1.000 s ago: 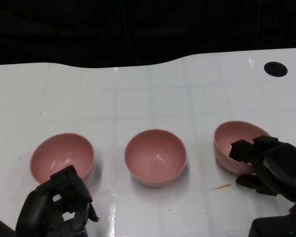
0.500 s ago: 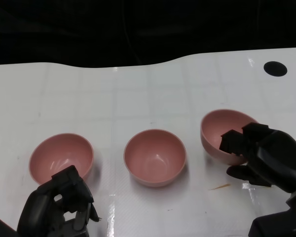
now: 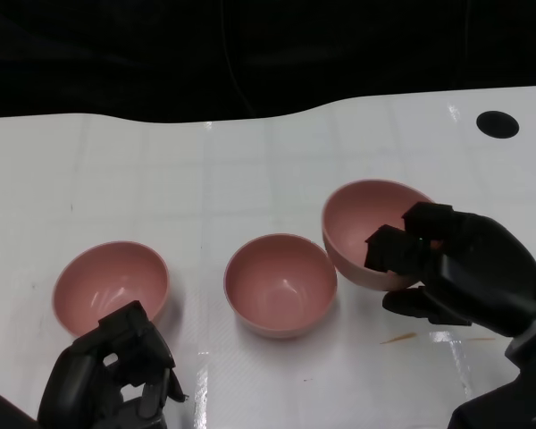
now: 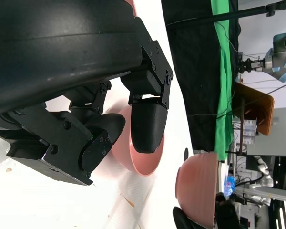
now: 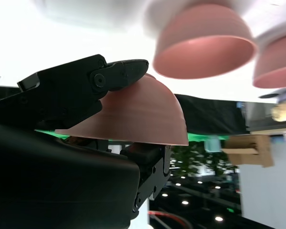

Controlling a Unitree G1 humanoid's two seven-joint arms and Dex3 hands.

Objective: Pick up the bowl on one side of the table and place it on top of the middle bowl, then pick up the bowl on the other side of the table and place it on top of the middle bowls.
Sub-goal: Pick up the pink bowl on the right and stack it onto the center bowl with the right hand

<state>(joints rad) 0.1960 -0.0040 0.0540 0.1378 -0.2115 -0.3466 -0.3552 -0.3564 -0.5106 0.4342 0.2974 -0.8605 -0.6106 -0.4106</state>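
Three pink bowls show in the head view. The left bowl and the middle bowl stand on the white table. My right hand grips the right bowl by its near rim, lifted and tilted, just right of the middle bowl. In the right wrist view the held bowl sits under my fingers, with the middle bowl and the left bowl beyond. The left wrist view catches the held bowl too. My left hand rests curled near the left bowl, holding nothing.
A black round spot marks the table's far right. A small brown sliver lies on the table under my right hand. The table's far edge runs along a dark background.
My right hand has lifted the right bowl off the table and carried it left, up beside the middle bowl. The left hand and the other two bowls have stayed put.
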